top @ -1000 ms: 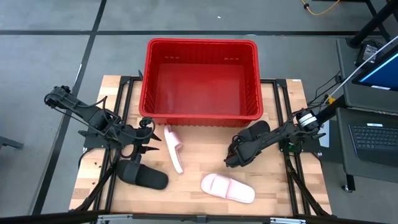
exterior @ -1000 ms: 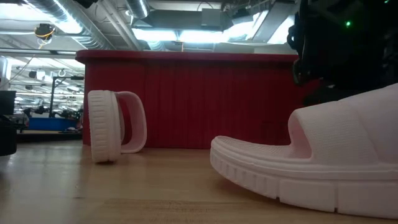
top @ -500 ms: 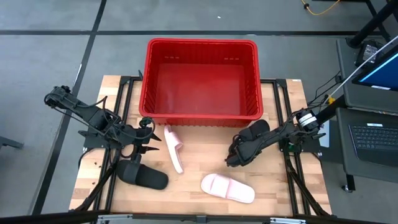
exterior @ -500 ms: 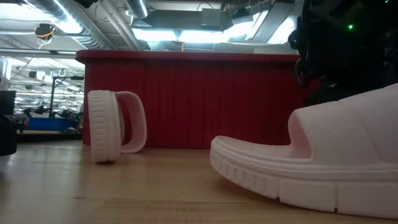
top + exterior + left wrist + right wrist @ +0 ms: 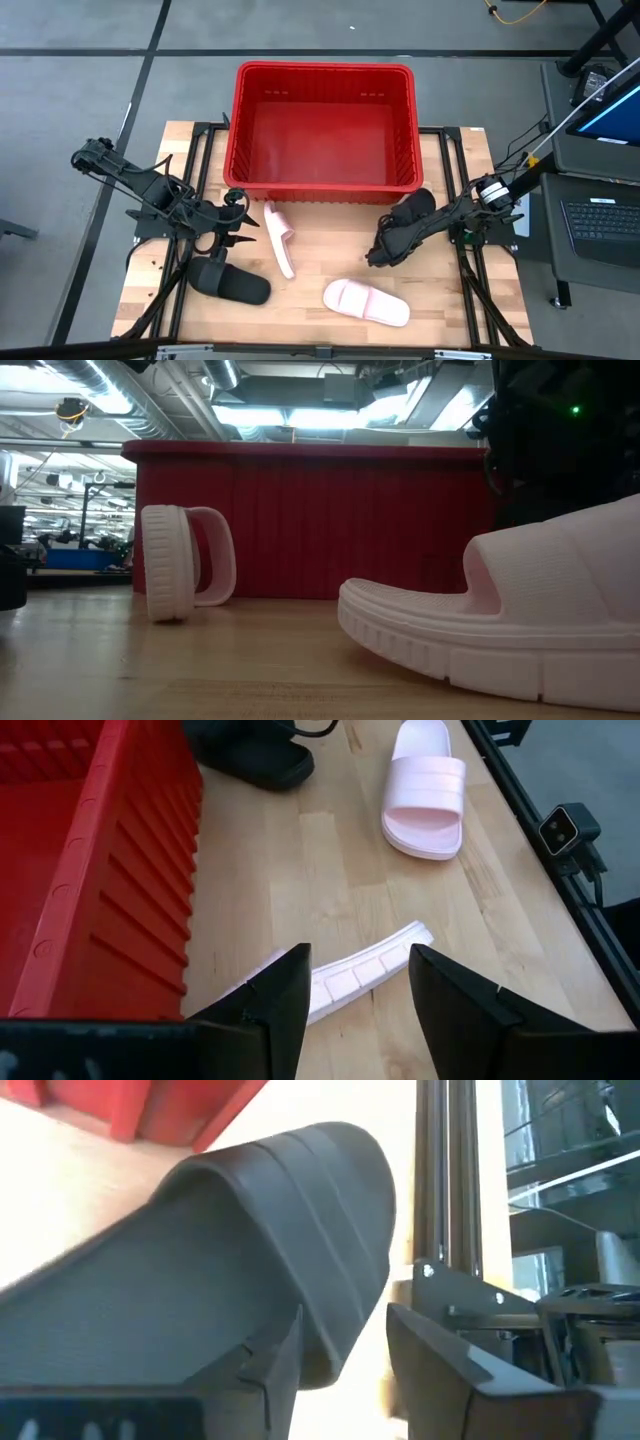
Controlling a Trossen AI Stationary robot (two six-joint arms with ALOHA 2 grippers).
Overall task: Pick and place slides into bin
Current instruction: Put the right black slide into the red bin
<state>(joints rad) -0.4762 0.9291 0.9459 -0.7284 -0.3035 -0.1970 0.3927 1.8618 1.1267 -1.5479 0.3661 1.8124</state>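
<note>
Right end effector (image 5: pixel 385 247): fingers part open around a black slide (image 5: pixel 408 214), not yet gripping it, strap between them in the right wrist view.
First black slide: matte black, ribbed wide strap (image 5: pixel 290 1270), reaching from the right end effector toward the bin's near right corner.
Bin (image 5: pixel 240 120): red plastic, slotted walls, thick rim, interior bare; just beyond the right end effector.
Pink slide, flat (image 5: pixel 366 302): sole down, pale with a ribbed strap, near the right end effector on the side away from the bin.
Pink slide, on edge (image 5: pixel 279 237): standing on its side, treaded sole showing; just ahead of the left end effector, between both end effectors.
Second black slide (image 5: pixel 231 283): lying flat, just beside the left end effector, away from the bin.
Left end effector (image 5: pixel 243 232): fingers apart, holding nothing, well above the bench (image 5: pixel 330 250).
Bench: pale wood planks on a dark metal frame.
</note>
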